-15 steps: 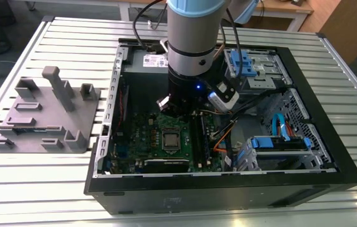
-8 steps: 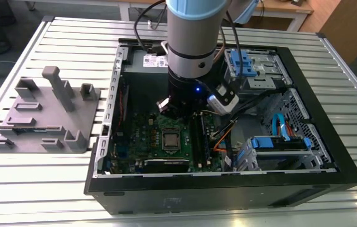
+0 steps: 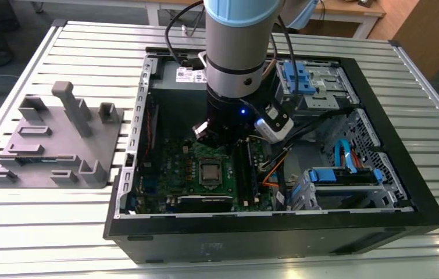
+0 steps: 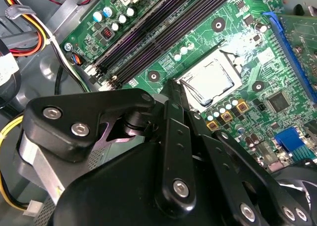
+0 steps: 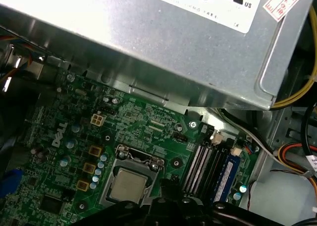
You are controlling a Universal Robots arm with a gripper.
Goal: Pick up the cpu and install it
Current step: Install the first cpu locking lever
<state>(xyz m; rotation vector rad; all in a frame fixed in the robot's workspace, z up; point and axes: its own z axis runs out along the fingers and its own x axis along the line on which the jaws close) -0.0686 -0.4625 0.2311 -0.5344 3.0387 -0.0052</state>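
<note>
A: Logging position. Where is the gripper (image 4: 174, 87) sitting?

B: It is hanging inside the open case (image 3: 405, 174), low over the board (image 5: 148, 122), with the arm (image 3: 235, 46) coming straight down. In the second wrist view the fingertips (image 4: 171, 87) are lying right at the edge of the socket (image 4: 210, 82).

A: And the cpu?

B: The cpu (image 5: 129, 185) is lying flat in the socket, just below and ahead of the fingertips, silvery top facing up. In the exterior view it is showing as a pale square (image 3: 210, 171) directly under the wrist. It is sitting level within the frame, so I am judging it already seated, not being carried.

A: Is the gripper holding anything?

B: Nothing is showing between the fingers. They are appearing drawn close together, with no clear gap visible (the linkage is hiding much of them, so I am reading this loosely). They are near the cpu, but I cannot tell whether they are touching it.

A: Why that pose?

B: My guess: a vertical approach is keeping the chip flat to the socket and clear of the memory slots (image 5: 198, 166) just beside it. The grey fixture (image 3: 49, 145) is standing well away, outside the case.
</note>
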